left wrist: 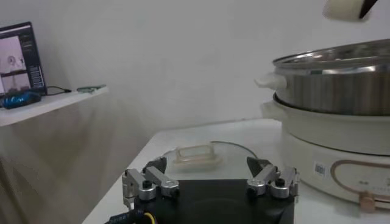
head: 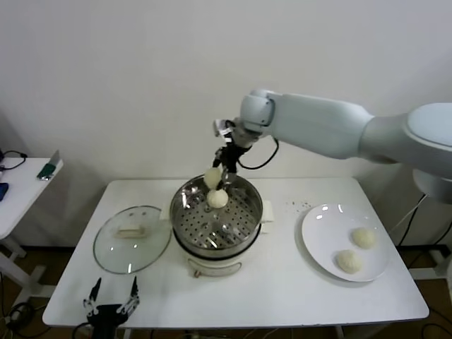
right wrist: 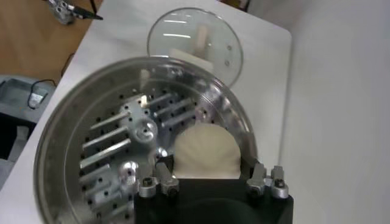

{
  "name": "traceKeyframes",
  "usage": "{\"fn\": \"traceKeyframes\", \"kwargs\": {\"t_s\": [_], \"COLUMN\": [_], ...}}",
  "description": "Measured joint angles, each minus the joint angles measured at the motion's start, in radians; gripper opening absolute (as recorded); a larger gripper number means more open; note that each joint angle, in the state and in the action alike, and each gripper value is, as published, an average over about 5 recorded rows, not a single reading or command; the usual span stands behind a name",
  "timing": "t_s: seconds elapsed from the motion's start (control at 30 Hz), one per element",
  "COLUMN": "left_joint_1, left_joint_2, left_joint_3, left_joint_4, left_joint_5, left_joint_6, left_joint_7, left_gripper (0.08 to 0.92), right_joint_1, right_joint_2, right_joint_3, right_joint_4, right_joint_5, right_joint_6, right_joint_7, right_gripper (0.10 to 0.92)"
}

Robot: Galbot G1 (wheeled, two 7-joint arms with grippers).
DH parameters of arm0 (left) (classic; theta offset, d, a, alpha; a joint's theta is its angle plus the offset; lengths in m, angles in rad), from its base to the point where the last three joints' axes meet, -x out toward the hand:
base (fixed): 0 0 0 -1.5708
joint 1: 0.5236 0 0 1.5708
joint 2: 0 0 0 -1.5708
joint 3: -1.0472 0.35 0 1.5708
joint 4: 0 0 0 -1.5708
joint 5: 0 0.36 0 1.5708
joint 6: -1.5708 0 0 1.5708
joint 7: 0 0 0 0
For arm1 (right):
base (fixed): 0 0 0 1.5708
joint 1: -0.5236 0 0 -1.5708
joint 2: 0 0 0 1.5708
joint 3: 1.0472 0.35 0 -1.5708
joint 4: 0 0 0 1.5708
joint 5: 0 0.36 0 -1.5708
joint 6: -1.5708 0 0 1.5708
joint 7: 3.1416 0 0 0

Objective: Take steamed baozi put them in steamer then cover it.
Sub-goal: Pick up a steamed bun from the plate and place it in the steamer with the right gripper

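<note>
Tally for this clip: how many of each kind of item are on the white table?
Baozi: 4 (held above steamer, in steamer, on plate)
Steamer: 1
Glass cover: 1
White plate: 1
Total: 7

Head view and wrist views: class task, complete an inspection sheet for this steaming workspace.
Surface: white table, carrying all the job's things.
Job's things: round steel steamer on a cream base, centre, one cream-white bun inside; two buns on a round white plate, right; clear glass lid flat on the table, left.
Clutter: dark crumbs on the table between steamer and plate; green-handled tool, blue item and laptop on the side table.
Grippers: right gripper holds a fourth bun above the steamer's far rim; left gripper open, low at the front-left edge.
Cables: black cable looped at the right wrist.
Surroundings: white wall; side table, left.
</note>
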Motion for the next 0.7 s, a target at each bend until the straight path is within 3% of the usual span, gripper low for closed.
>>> {"fn": "traceKeyframes", "kwargs": {"t_s": [0.57,0.7], "left_joint_1": [0.002,0.002], "left_joint_2": [0.014,0.015], "left_joint_3": [-0.016,-0.017], "left_joint_4": [0.014,0.018], "left_joint_5": [-0.021,-0.023], "left_joint_6": [-0.001,-0.002], "left_joint_7": [-0.001,-0.001], "left_gripper": [0.823,0.823], "right_joint_1": [-0.101,-0.111], "right_joint_2": [0.111,0.126], "right_joint_3": [-0.038,-0.040], "right_joint_4": [-0.049,-0.061], "right_joint_5": [-0.015,-0.022], "right_joint_6": [-0.004,-0.007], "right_joint_7": [0.012,0.015], "right_gripper": [0.696,0.727]}}
